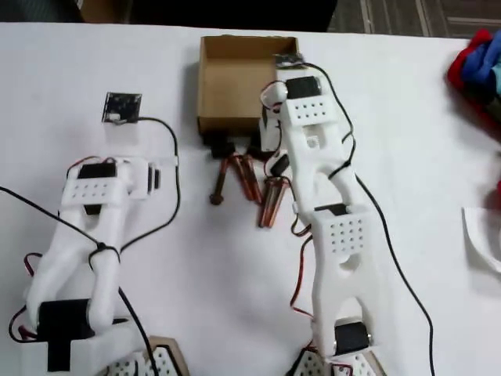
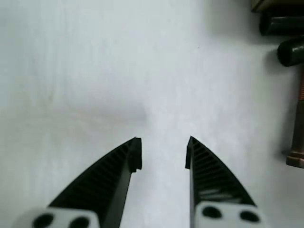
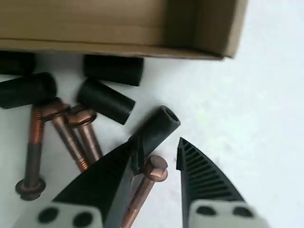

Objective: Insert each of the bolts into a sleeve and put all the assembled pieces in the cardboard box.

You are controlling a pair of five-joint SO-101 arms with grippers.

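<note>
High view first: your right arm (image 1: pixel 313 157) was stretched out over the copper bolts (image 1: pixel 244 178) lying just in front of the cardboard box (image 1: pixel 235 78). Your left arm (image 1: pixel 94 196) sat well off to the side on the table (image 1: pixel 430 157).

Left wrist view: the left end effector (image 2: pixel 164 142) was wide open over bare table and holding nothing. A bolt (image 2: pixel 299 118) and a black sleeve (image 2: pixel 290 50) lay well apart from it.

Right wrist view: the right end effector (image 3: pixel 159 148) was open too and gripping nothing, but its fingers straddled the flanged bolt head (image 3: pixel 154 169). The shank ran back under one finger, roughly in line with the end effector. An open-mouthed sleeve (image 3: pixel 156 126) lay just ahead. I'd say right was the obvious arm for the grab, closing across the shank.
</note>
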